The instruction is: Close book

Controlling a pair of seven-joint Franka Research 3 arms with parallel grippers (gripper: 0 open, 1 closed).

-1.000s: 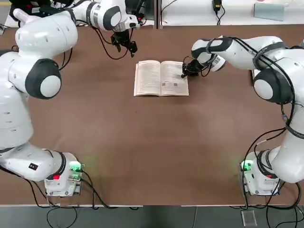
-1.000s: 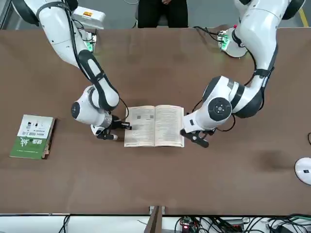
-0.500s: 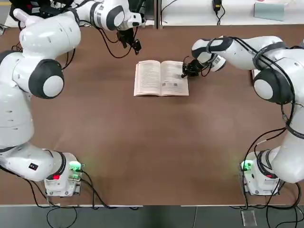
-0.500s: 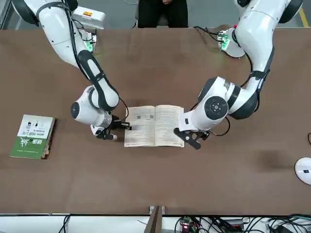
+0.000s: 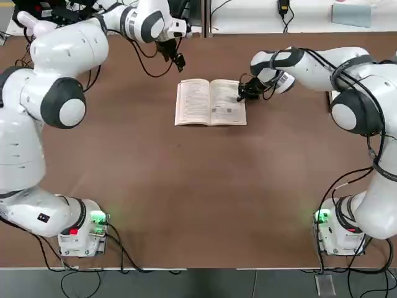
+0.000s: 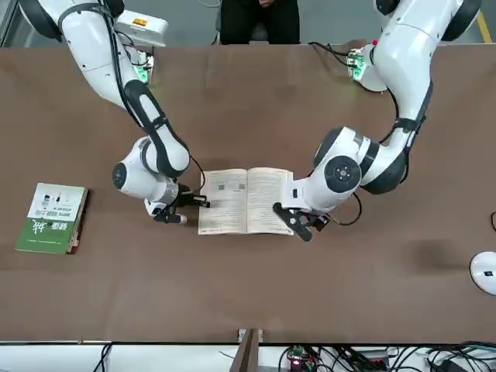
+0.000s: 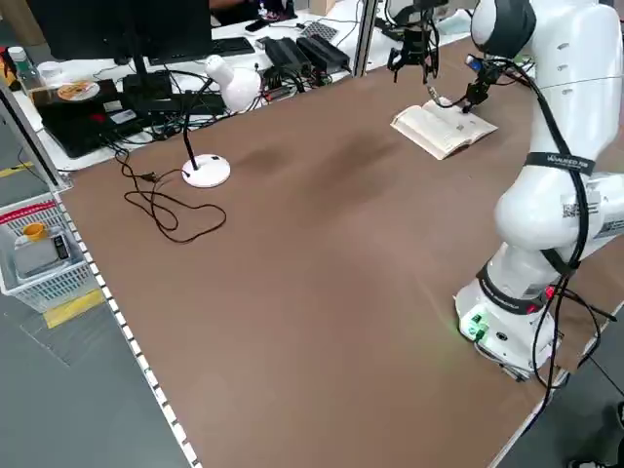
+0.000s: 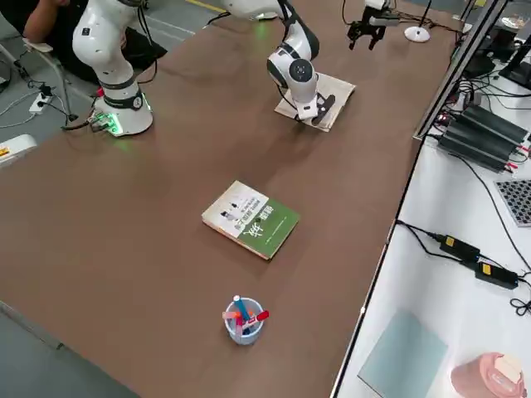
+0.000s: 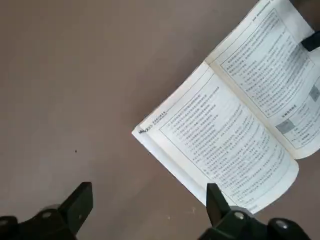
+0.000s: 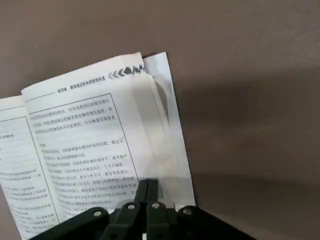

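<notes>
The book [image 5: 211,102] lies open and flat on the brown table, white text pages up, toward the far side. My right gripper [image 5: 244,93] is shut, and its tips [image 10: 147,192] rest on the outer edge of the right-hand page [image 10: 90,135]. In the front view this gripper [image 6: 184,203] is low at the book's [image 6: 246,201] side. My left gripper [image 5: 175,59] hangs open just beyond the book's far left corner. The left wrist view shows its fingers [image 9: 80,202] wide apart and empty, with the book [image 9: 235,130] ahead of them.
A closed green-and-white book [image 6: 50,217] lies far off on my right side of the table. A cup of pens [image 8: 243,319] stands beyond it near the table's edge. A white desk lamp [image 7: 210,171] sits at the far left. A person sits behind the arms' bases.
The left gripper has moved closer to the book's far left corner. The right gripper and the book have stayed where they were.
</notes>
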